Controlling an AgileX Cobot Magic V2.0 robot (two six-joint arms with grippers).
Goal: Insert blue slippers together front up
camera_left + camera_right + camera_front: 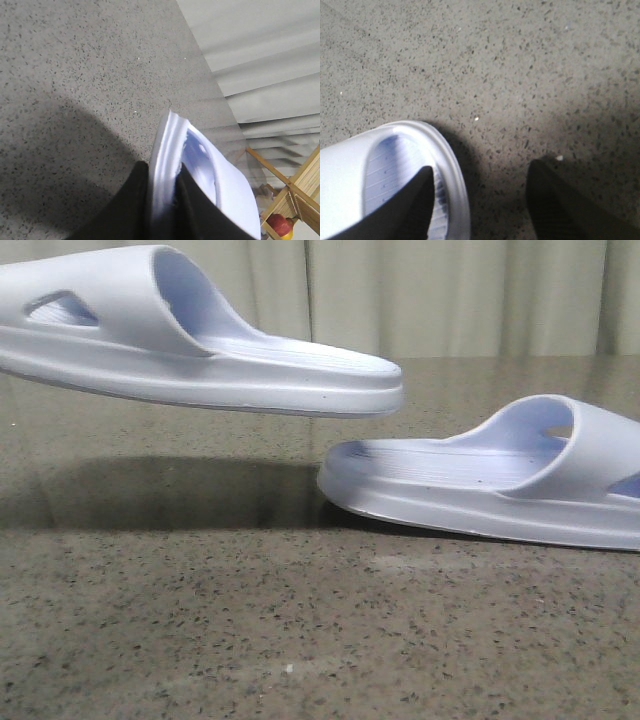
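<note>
Overhead, speckled stone table (300, 640); pale pleated curtain (450, 295) behind.

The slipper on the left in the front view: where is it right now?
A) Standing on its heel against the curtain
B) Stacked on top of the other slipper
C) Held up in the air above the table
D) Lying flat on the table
C: the left slipper hangs clear of the speckled table with its shadow beneath, pinched by the left gripper, while the right slipper rests lower, apart from it.

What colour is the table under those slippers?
Speckled grey-brown stone table, dotted with dark flecks; the right wrist view shows it best.
</note>
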